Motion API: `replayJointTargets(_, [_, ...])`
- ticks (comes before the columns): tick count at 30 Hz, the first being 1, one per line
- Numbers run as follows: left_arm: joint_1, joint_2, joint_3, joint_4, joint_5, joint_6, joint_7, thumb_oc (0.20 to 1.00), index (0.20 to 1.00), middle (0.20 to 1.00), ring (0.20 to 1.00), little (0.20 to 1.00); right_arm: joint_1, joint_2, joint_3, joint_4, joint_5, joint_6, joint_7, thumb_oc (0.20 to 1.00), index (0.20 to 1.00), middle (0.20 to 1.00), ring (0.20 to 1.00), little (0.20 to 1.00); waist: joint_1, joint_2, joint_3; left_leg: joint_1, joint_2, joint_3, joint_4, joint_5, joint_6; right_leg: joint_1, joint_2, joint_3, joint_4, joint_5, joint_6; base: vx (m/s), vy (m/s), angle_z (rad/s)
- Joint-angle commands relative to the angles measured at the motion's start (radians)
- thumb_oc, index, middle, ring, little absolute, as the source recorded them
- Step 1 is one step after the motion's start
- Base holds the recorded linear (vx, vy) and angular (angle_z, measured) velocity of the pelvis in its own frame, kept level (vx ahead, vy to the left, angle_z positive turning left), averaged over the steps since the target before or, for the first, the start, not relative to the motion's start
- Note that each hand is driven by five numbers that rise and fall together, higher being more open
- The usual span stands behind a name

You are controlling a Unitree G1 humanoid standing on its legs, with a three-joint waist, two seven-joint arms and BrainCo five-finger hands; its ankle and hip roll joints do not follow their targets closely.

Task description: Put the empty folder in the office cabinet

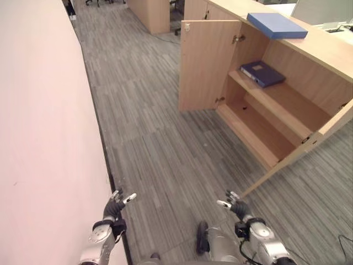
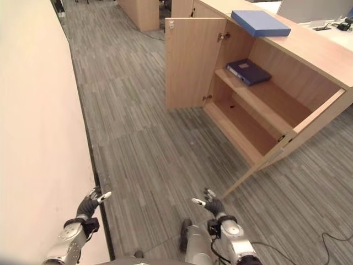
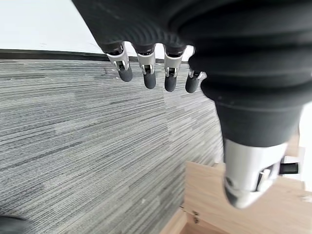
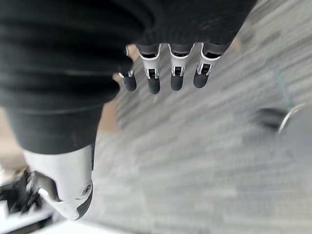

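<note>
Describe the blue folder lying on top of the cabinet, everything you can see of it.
The light blue folder is a flat, thin rectangle with a plain matte cover, looking like card or plastic. It lies closed and flat on the wooden cabinet top, above the open compartment, one corner reaching the front edge. Neither hand touches it.

Two folders (image 1: 276,25) (image 1: 262,73), one cabinet (image 1: 265,105), two open doors (image 1: 208,65) (image 1: 309,144)

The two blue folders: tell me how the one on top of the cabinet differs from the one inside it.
The folder on the cabinet top is light blue; the folder on the upper shelf is dark navy. The top one lies out in the open on the cabinet, while the shelf one sits inside, behind the open door. The top one looks broader. Both lie flat, and neither hand touches them.
</note>
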Motion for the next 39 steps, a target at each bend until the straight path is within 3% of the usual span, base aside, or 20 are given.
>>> replayJointTargets(1, [-0.045,0.012,-0.005,-0.058,0.021,-0.038,-0.031,1.0,1.0,1.0,1.0,1.0,-0.054,-0.03,-0.001,-0.027,0.019,-0.023,-0.008,1.0,1.0,1.0,1.0,1.0,-0.029,0.033,0.012,0.069,-0.041,-0.057,-0.03,0.019,0.002,0.076,0.023,-0.029,-0.177,0.296,0.019,0.54,-0.191,0.27])
replayJointTargets(3, [-0.041,-0.001,-0.015,-0.053,0.029,-0.036,-0.047,1.0,1.0,1.0,1.0,1.0,-0.031,-0.031,-0.008,-0.008,0.011,-0.02,-0.003,1.0,1.0,1.0,1.0,1.0,-0.039,0.029,-0.017,0.131,-0.035,-0.051,-0.027,-0.003,-0.018,0.103,-0.025,-0.106,-0.217,0.337,0.019,0.67,-0.244,-0.05])
replayJointTargets(7, [-0.04,-0.02,-0.017,-0.048,0.025,-0.038,-0.042,1.0,1.0,1.0,1.0,1.0,-0.02,-0.041,-0.02,0.003,0.018,-0.023,0.0,1.0,1.0,1.0,1.0,1.0,-0.06,0.048,-0.036,0.142,0.01,-0.036,0.074,0.008,-0.053,0.159,-0.002,-0.129,-0.207,0.345,-0.003,0.43,-0.182,-0.09])
replayJointTargets(8, [-0.05,-0.037,-0.027,-0.05,-0.002,-0.038,-0.039,1.0,1.0,1.0,1.0,1.0,-0.023,-0.054,-0.029,0.018,0.036,-0.027,-0.01,1.0,1.0,1.0,1.0,1.0,-0.062,0.074,-0.037,0.053,0.051,-0.009,0.326,0.17,-0.131,0.24,0.032,-0.156,-0.214,0.302,-0.048,0.33,-0.228,-0.17])
replayJointTargets(10, [-0.05,-0.036,-0.027,-0.05,-0.002,-0.038,-0.039,1.0,1.0,1.0,1.0,1.0,-0.024,-0.054,-0.029,0.018,0.036,-0.027,-0.01,1.0,1.0,1.0,1.0,1.0,-0.068,0.068,-0.04,0.046,0.044,-0.017,0.324,0.176,-0.129,0.236,0.023,-0.16,-0.214,0.304,-0.048,0.24,-0.205,-0.08])
replayJointTargets(11, [-0.061,-0.035,-0.038,-0.066,-0.017,-0.035,-0.047,1.0,1.0,1.0,1.0,1.0,-0.03,-0.069,-0.04,0.012,0.052,-0.03,-0.02,1.0,1.0,1.0,1.0,1.0,-0.056,0.05,-0.01,-0.066,0.024,-0.011,0.599,0.277,-0.178,0.296,0.03,-0.157,-0.225,0.265,-0.086,0.26,-0.263,-0.14])
replayJointTargets(12, [-0.064,-0.034,-0.037,-0.072,-0.02,-0.034,-0.045,1.0,1.0,1.0,1.0,1.0,-0.031,-0.075,-0.042,0.005,0.057,-0.029,-0.021,1.0,1.0,1.0,1.0,1.0,-0.055,0.034,-0.001,-0.096,0.014,0.008,0.703,0.297,-0.196,0.322,0.025,-0.153,-0.227,0.248,-0.1,0.36,-0.326,-0.14])
replayJointTargets(15, [-0.075,-0.033,-0.04,-0.074,-0.014,-0.03,-0.039,1.0,1.0,1.0,1.0,1.0,-0.035,-0.083,-0.043,0.014,0.056,-0.022,-0.023,1.0,1.0,1.0,1.0,1.0,-0.051,0.011,0.009,-0.131,0.043,0.074,0.766,0.309,-0.184,0.363,0.024,-0.136,-0.227,0.209,-0.118,0.24,-0.116,-0.35])
replayJointTargets(17, [-0.088,-0.043,-0.048,-0.071,-0.015,-0.029,-0.036,1.0,1.0,1.0,1.0,1.0,-0.033,-0.08,-0.036,0.031,0.055,-0.015,-0.025,1.0,1.0,1.0,1.0,1.0,-0.028,0.008,0.025,-0.198,0.102,0.11,0.691,0.287,-0.143,0.419,0.038,-0.085,-0.227,0.168,-0.119,0.39,0.032,-0.66])
replayJointTargets(19, [-0.092,-0.044,-0.053,-0.069,-0.012,-0.028,-0.037,1.0,1.0,1.0,1.0,1.0,-0.03,-0.077,-0.037,0.037,0.059,-0.015,-0.023,1.0,1.0,1.0,1.0,1.0,-0.025,0.008,0.025,-0.214,0.117,0.103,0.612,0.275,-0.131,0.429,0.041,-0.068,-0.227,0.155,-0.11,0.32,0.112,-0.7])
replayJointTargets(20, [-0.094,-0.046,-0.06,-0.073,-0.011,-0.028,-0.044,1.0,1.0,1.0,1.0,1.0,-0.021,-0.077,-0.039,0.043,0.058,-0.016,-0.019,1.0,1.0,1.0,1.0,1.0,-0.025,0.017,0.023,-0.242,0.153,0.085,0.449,0.264,-0.121,0.443,0.034,-0.043,-0.227,0.14,-0.088,0.2,0.123,-0.45])
replayJointTargets(21, [-0.094,-0.047,-0.06,-0.073,-0.011,-0.028,-0.044,1.0,1.0,1.0,1.0,1.0,-0.02,-0.078,-0.04,0.043,0.058,-0.016,-0.019,1.0,1.0,1.0,1.0,1.0,-0.019,0.019,0.027,-0.228,0.155,0.092,0.441,0.262,-0.122,0.451,0.036,-0.039,-0.227,0.137,-0.087,0.31,0.211,-0.22])
replayJointTargets(24, [-0.096,-0.05,-0.072,-0.062,-0.006,-0.031,-0.046,1.0,1.0,1.0,1.0,1.0,-0.001,-0.081,-0.043,0.059,0.056,-0.019,-0.014,1.0,1.0,1.0,1.0,1.0,-0.018,0.045,0.023,-0.223,0.201,0.033,0.173,0.286,-0.139,0.487,0.032,0.02,-0.227,0.102,-0.062,0.3,0.202,-0.26])
replayJointTargets(26, [-0.089,-0.053,-0.078,-0.044,-0.008,-0.036,-0.047,1.0,1.0,1.0,1.0,1.0,0.007,-0.081,-0.045,0.075,0.058,-0.025,-0.01,1.0,1.0,1.0,1.0,1.0,-0.013,0.07,0.021,-0.262,0.243,-0.046,0.012,0.372,-0.175,0.529,0.027,0.091,-0.227,0.066,-0.048,0.4,0.242,-0.47])
replayJointTargets(28, [-0.088,-0.053,-0.078,-0.036,-0.009,-0.038,-0.047,1.0,1.0,1.0,1.0,1.0,0.008,-0.081,-0.045,0.079,0.06,-0.027,-0.01,1.0,1.0,1.0,1.0,1.0,-0.009,0.07,0.027,-0.277,0.248,-0.073,-0.011,0.379,-0.185,0.549,0.025,0.116,-0.227,0.052,-0.045,0.4,0.229,-0.77])
replayJointTargets(29, [-0.084,-0.054,-0.077,-0.029,-0.017,-0.045,-0.044,1.0,1.0,1.0,1.0,1.0,0.011,-0.079,-0.044,0.083,0.062,-0.027,-0.009,1.0,1.0,1.0,1.0,1.0,0.002,0.075,0.028,-0.353,0.251,-0.193,-0.024,0.402,-0.204,0.586,0.013,0.224,-0.227,0.024,-0.044,0.61,0.362,-0.75])
replayJointTargets(31, [-0.082,-0.054,-0.074,-0.028,-0.033,-0.05,-0.044,1.0,1.0,1.0,1.0,1.0,0.006,-0.075,-0.041,0.094,0.063,-0.027,-0.005,1.0,1.0,1.0,1.0,1.0,0.01,0.081,0.02,-0.37,0.239,-0.292,-0.016,0.4,-0.214,0.607,0.01,0.311,-0.227,-0.003,-0.04,0.43,0.322,-1.09])
replayJointTargets(34, [-0.088,-0.054,-0.084,-0.023,-0.039,-0.056,-0.046,1.0,1.0,1.0,1.0,1.0,-0.001,-0.065,-0.039,0.108,0.063,-0.025,0.001,1.0,1.0,1.0,1.0,1.0,0.001,0.087,0.008,-0.36,0.227,-0.336,-0.004,0.389,-0.218,0.613,-0.014,0.392,-0.211,-0.024,-0.018,0.3,0.4,-1.02])
replayJointTargets(37, [-0.093,-0.051,-0.094,-0.022,-0.034,-0.059,-0.051,1.0,1.0,1.0,1.0,1.0,-0.002,-0.058,-0.042,0.107,0.06,-0.022,0.008,1.0,1.0,1.0,1.0,1.0,-0.008,0.086,-0.01,-0.341,0.235,-0.308,-0.003,0.37,-0.218,0.594,-0.048,0.425,-0.188,-0.029,0.01,0.24,0.481,-0.53])
replayJointTargets(39, [-0.105,-0.039,-0.112,-0.028,-0.023,-0.06,-0.06,1.0,1.0,1.0,1.0,1.0,0.003,-0.04,-0.058,0.107,0.07,-0.023,0.009,1.0,1.0,1.0,1.0,1.0,-0.02,0.074,-0.024,-0.331,0.229,-0.254,0.007,0.347,-0.213,0.589,-0.106,0.438,-0.173,0.0,0.046,0.23,0.516,-0.4])
